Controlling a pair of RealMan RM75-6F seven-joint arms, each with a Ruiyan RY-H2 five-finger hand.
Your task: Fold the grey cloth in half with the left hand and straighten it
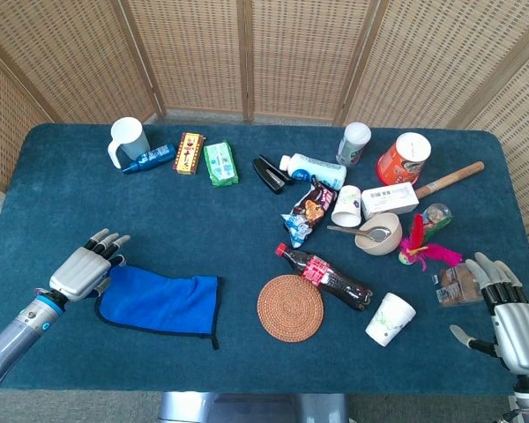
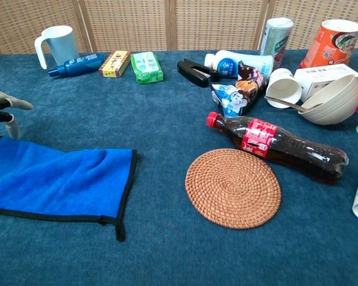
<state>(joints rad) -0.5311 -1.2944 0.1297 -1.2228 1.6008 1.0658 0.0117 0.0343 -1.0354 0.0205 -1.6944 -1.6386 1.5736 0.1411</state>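
The cloth (image 1: 163, 300) is blue with a black hem and lies flat, doubled over, on the front left of the table; the chest view shows the cloth (image 2: 53, 182) with a few soft wrinkles. My left hand (image 1: 84, 271) hovers at the cloth's left end with its fingers spread and nothing in them. Only its fingertips (image 2: 3, 107) show at the left border of the chest view. My right hand (image 1: 507, 308) is off at the table's front right corner, fingers apart and empty.
A round woven coaster (image 1: 290, 307) and a lying cola bottle (image 1: 324, 276) sit right of the cloth. A paper cup (image 1: 390, 318) lies near the right hand. A mug (image 1: 128, 141), snack packs, a bowl (image 1: 379, 233) and cans crowd the back.
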